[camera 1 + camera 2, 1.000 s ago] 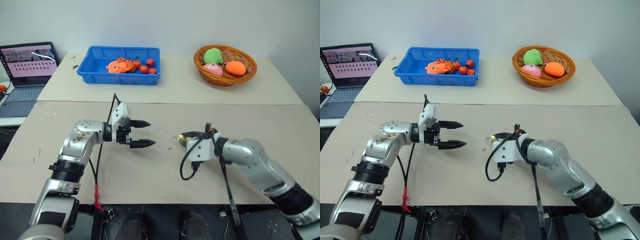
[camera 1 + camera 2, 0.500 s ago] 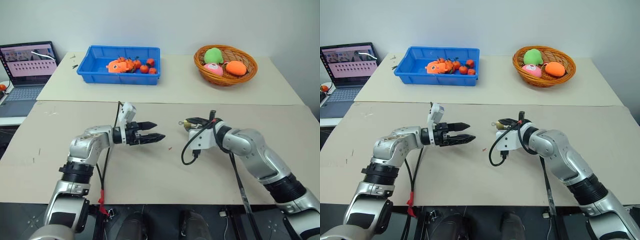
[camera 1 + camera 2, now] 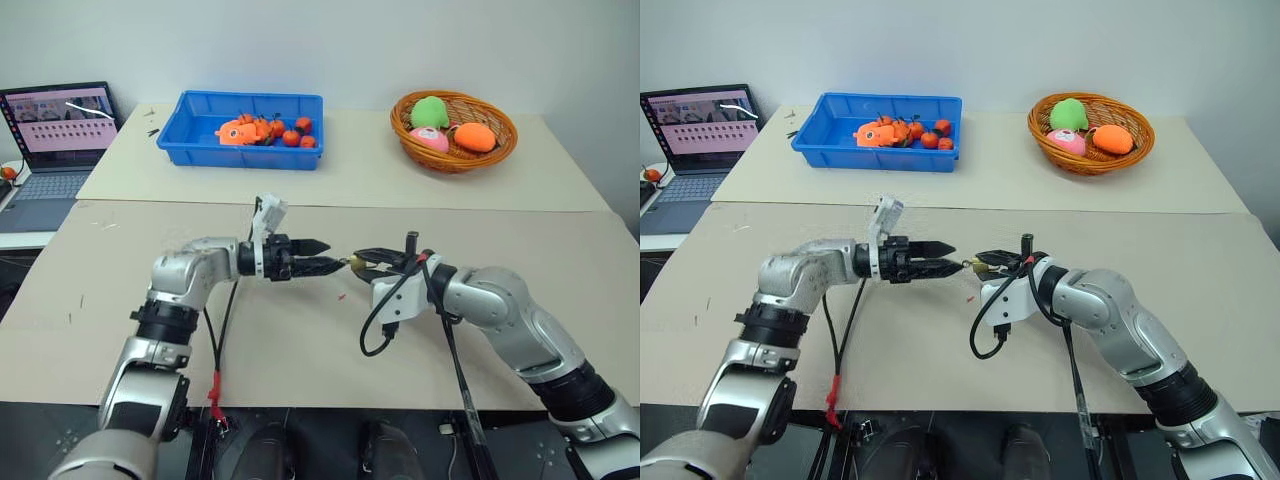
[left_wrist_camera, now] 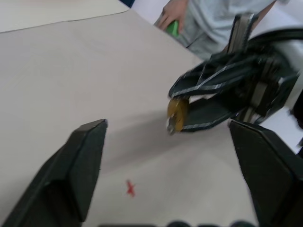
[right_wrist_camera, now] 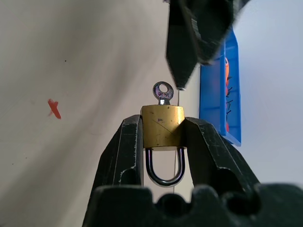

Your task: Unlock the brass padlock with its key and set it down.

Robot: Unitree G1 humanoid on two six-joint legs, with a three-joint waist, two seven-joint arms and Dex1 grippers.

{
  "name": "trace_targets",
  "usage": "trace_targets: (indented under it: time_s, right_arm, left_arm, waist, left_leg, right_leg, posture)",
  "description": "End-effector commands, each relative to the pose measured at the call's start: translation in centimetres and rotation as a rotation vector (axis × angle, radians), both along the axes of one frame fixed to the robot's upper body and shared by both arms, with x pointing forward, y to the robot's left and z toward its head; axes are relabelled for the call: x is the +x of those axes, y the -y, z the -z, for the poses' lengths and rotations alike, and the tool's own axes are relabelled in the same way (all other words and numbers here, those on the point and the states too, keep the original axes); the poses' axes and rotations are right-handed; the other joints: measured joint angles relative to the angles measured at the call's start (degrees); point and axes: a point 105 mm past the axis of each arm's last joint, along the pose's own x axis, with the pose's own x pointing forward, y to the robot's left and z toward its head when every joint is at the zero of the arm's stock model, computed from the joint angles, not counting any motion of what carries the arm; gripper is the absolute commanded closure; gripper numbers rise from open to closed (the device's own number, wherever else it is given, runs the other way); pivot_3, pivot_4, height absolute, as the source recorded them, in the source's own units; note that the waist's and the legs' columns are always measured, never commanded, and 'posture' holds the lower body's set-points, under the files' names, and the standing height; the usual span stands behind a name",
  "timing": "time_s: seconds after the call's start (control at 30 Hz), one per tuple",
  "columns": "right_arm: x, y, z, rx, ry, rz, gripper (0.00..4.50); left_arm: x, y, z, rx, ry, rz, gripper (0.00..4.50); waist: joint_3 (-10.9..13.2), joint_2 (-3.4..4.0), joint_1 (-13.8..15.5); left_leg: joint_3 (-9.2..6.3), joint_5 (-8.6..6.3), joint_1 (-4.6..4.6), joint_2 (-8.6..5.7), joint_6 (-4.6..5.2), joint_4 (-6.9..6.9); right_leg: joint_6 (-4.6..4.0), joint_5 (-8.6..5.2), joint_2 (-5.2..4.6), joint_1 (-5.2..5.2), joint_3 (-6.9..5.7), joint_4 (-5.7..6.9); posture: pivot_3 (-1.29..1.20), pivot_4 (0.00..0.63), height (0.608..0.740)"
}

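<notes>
1. Gripping the brass padlock (image 5: 162,126) between its two black fingers, the right pincer (image 3: 368,260) is clamped on the lock's body above the bench (image 3: 300,340), with the shackle pointing back toward the wrist.
2. Sticking out of the padlock's far end is the key (image 5: 162,92), its round silvery bow facing away from the right pincer.
3. Pointing level at the padlock from the opposite side, the left pincer (image 3: 322,256) has its fingers apart with nothing between them; one fingertip (image 5: 181,71) sits just beside the key's bow, and I cannot tell whether it touches.
4. Seen from the left wrist, the padlock (image 4: 176,114) shows as a small gold disc at the front of the right pincer (image 4: 182,112), between the two wide-set left fingers (image 4: 78,170).
5. On the bench surface below and just to the left pincer's side of the padlock lies a small red speck (image 3: 340,296).
6. Well beyond the padlock, at the far side of the bench, stands a blue tray (image 3: 200,140) holding orange fruits (image 3: 262,129).
7. Also far from the padlock, toward the right arm's side, sits a wicker basket (image 3: 500,150) with green, pink and orange items inside.
8. Off past the left arm, well apart from the padlock, is an open laptop (image 3: 55,130).
9. Behind the right pincer in the left wrist view, a person's hand (image 4: 171,12) holds something green.
</notes>
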Motion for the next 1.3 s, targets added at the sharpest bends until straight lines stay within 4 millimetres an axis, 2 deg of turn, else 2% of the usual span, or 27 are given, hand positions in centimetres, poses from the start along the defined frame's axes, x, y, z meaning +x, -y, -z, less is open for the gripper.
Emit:
trace_targets:
  time_s: [0.03, 0.3, 0.63, 0.73, 0.77, 0.83, 1.0, 1.3]
  right_arm:
    - [0.1, 0.4, -1.5, 0.021, 0.065, 0.012, 3.59]
    - [0.5, 0.7, -1.8, 0.035, 0.078, 0.037, 3.59]
    - [-0.1, 0.1, -2.8, 0.060, 0.100, 0.006, 3.59]
    - [-0.2, 0.1, -2.7, 0.056, 0.096, 0.004, 3.59]
    - [-0.2, 0.1, -2.7, 0.054, 0.095, 0.004, 3.59]
    - [-0.2, 0.1, -2.7, 0.055, 0.096, 0.003, 3.59]
    - [-0.3, 0.1, -2.8, 0.056, 0.097, 0.005, 3.59]
    - [-0.3, -0.1, -2.8, 0.057, 0.100, 0.007, 3.59]
  left_arm:
    - [-0.4, -0.3, -2.0, -0.071, -0.048, 0.048, 0.63]
    - [-0.8, -0.4, -1.0, -0.028, -0.065, 0.064, 0.63]
    - [-0.5, 0.0, -0.1, -0.042, -0.101, 0.046, 0.63]
    - [-0.5, 0.1, -0.2, -0.046, -0.099, 0.047, 1.27]
    - [-0.4, 0.1, -0.2, -0.046, -0.098, 0.046, 1.77]
    - [-0.3, 0.2, -0.3, -0.051, -0.103, 0.045, 2.38]
    - [-0.4, 0.3, -0.3, -0.054, -0.108, 0.049, 4.35]
    - [-0.2, 0.4, -0.3, -0.055, -0.112, 0.049, 4.44]
  waist:
    - [0.00, 0.00, -0.21]
    - [0.00, 0.00, -0.08]
    - [0.00, 0.00, 0.02]
    - [0.00, 0.00, 0.02]
    - [0.00, 0.00, 0.00]
    - [0.00, 0.00, 0.00]
    - [0.00, 0.00, 0.00]
    - [0.00, 0.00, 0.00]
  left_leg:
    - [0.01, 0.00, 0.00, 0.00, 0.00, -0.01]
    - [0.01, 0.00, 0.00, -0.01, 0.00, 0.01]
    - [0.01, 0.00, 0.00, -0.01, 0.00, 0.01]
    - [0.01, 0.00, 0.00, -0.02, 0.00, 0.02]
    - [0.01, 0.00, 0.00, -0.02, 0.00, 0.02]
    - [0.01, 0.00, 0.00, -0.01, 0.00, 0.01]
    - [0.01, 0.00, 0.00, -0.01, 0.00, 0.02]
    - [0.01, 0.00, 0.00, -0.02, 0.00, 0.02]
  right_leg:
    - [0.00, 0.00, 0.00, 0.00, 0.00, -0.01]
    - [0.00, 0.00, -0.01, 0.00, 0.01, 0.04]
    - [-0.01, 0.00, 0.00, 0.00, 0.01, 0.04]
    - [-0.01, 0.00, -0.01, 0.00, 0.01, 0.04]
    - [-0.01, 0.00, -0.01, 0.00, 0.01, 0.04]
    - [-0.01, 0.00, 0.00, 0.00, 0.01, 0.04]
    - [-0.01, 0.00, 0.00, 0.00, 0.01, 0.04]
    - [-0.01, 0.00, -0.01, 0.00, 0.01, 0.06]
  posture:
    - [0.00, 0.150, 0.692]
    - [0.00, 0.150, 0.692]
    - [0.00, 0.150, 0.692]
    - [0.00, 0.150, 0.692]
    - [0.00, 0.150, 0.692]
    - [0.00, 0.150, 0.692]
    - [0.00, 0.150, 0.692]
    - [0.00, 0.150, 0.692]
